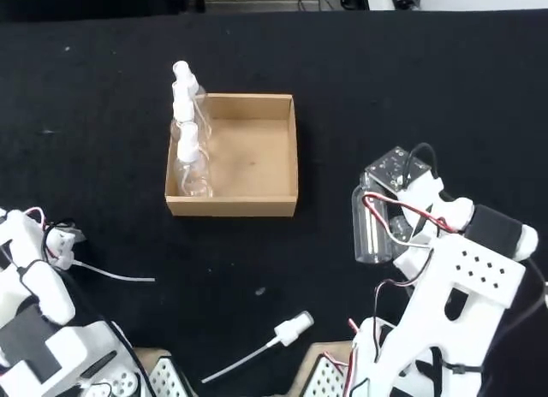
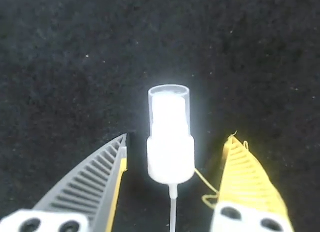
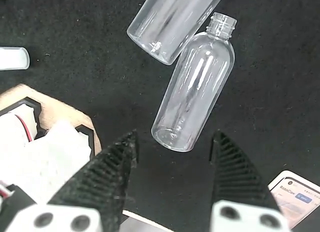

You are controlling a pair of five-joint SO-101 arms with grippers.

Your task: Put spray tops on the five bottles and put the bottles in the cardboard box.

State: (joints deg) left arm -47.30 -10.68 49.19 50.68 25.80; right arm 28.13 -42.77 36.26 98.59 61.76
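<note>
In the cardboard box [image 1: 253, 153], three capped bottles [image 1: 192, 162] stand upright in a row along one side wall, spray tops fitted. By that count three of five are done.

Two remain. An uncapped bottle [image 3: 195, 94] lies on the counter [image 1: 385, 89], neck open, and a second uncapped bottle [image 3: 170, 17] lies just beside it, the two close or touching near the neck. One loose spray top [image 1: 294, 326] lies on the counter well apart from the box, its dip tube trailing.

Left gripper [image 2: 178, 138]: the fingers [image 2: 100, 177] are apart and straddle another spray top [image 2: 170, 142], whose tube runs back between them. A dark gap shows on each side, so nothing is clamped.

Right gripper [image 3: 175, 134]: the fingers [image 3: 235, 167] are wide apart and empty, hanging over the base end of the nearer uncapped bottle, with no contact seen.

Judgement: both remaining bottles need capping and boxing, and the left arm appears placed to pick up its top.
</note>
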